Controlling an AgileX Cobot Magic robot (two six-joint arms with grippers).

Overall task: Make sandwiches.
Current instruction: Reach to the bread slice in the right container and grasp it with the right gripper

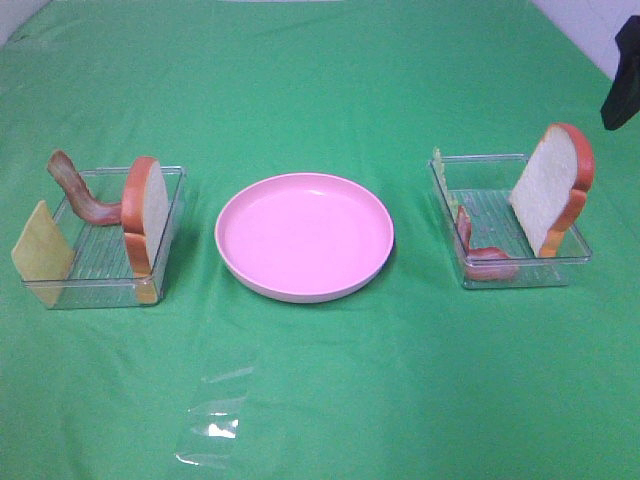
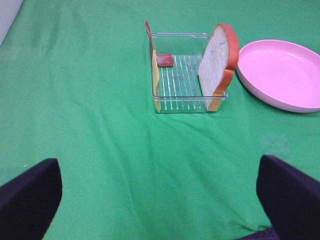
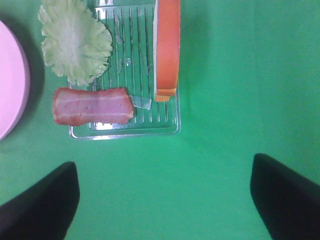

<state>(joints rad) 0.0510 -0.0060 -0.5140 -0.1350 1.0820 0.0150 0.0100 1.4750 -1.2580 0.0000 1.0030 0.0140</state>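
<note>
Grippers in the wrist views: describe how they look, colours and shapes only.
The left gripper shows two matte black fingers with broad, rounded tips; no markings or cables are visible. The right gripper looks the same, with plain black, blunt fingers.

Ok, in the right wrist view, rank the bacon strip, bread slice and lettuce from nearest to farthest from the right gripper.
1. Bacon strip, lying flat at the tray's near edge.
2. Bread slice, standing on edge along the side away from the plate.
3. Lettuce, in the far corner on the plate side.
</note>
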